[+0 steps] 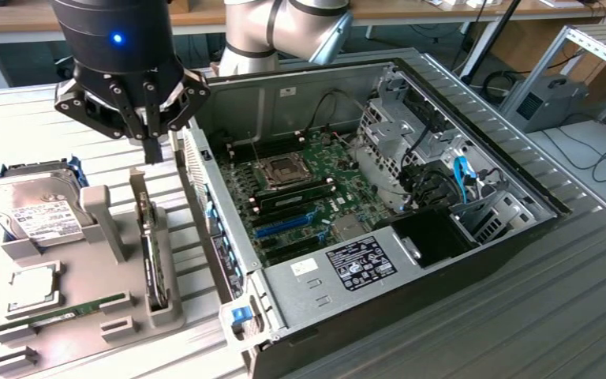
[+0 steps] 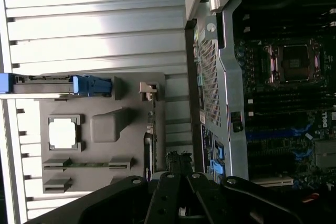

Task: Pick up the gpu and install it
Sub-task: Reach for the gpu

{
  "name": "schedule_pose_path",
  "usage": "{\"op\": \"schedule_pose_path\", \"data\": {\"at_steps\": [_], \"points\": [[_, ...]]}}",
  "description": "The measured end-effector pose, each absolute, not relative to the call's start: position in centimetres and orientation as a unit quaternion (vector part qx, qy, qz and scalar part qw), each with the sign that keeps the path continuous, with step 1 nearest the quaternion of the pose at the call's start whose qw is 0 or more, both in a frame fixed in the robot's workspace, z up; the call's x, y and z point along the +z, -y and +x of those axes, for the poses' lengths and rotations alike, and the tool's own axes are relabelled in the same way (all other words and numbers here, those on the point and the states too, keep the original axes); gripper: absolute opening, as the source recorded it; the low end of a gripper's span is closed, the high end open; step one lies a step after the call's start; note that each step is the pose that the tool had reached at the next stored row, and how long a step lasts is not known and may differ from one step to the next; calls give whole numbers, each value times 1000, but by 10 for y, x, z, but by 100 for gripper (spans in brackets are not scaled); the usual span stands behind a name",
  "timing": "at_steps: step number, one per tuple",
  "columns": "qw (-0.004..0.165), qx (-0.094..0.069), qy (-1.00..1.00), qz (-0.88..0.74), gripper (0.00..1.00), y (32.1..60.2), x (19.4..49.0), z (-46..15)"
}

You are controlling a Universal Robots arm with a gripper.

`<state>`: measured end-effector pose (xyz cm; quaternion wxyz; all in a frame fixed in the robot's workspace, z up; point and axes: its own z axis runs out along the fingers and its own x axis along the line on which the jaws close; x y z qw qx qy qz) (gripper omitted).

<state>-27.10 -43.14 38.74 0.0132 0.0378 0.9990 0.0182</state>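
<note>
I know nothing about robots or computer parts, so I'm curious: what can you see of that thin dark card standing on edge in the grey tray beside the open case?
The gpu is a thin, flat, dark circuit card, seen almost edge-on. It stands upright on its long edge in a slot of the grey tray, close beside the open computer case. The tray's slot holds it. The shut gripper hangs just above its far end, seemingly not touching it.
</note>
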Motion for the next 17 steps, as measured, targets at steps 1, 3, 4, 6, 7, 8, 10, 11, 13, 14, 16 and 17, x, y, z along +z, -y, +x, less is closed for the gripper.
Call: {"op": "schedule_pose_path", "data": {"at_steps": [1, 3, 4, 6, 7, 8, 10, 11, 13, 14, 16, 17], "points": [[13, 18, -999, 38, 11, 432, 387, -271], [13, 18, -999, 38, 11, 432, 387, -271], [13, 18, -999, 38, 11, 432, 387, -271], [13, 18, -999, 38, 11, 433, 387, -271], [13, 18, -999, 38, 11, 433, 387, -271], [13, 18, -999, 38, 11, 433, 387, -271], [13, 17, -999, 38, 11, 434, 387, -271], [13, 17, -999, 38, 11, 434, 387, -271], [13, 17, -999, 38, 11, 434, 387, -271], [13, 17, -999, 38, 11, 434, 387, -271], [13, 17, -999, 38, 11, 435, 387, -271], [13, 16, -999, 38, 11, 435, 387, -271]]}}
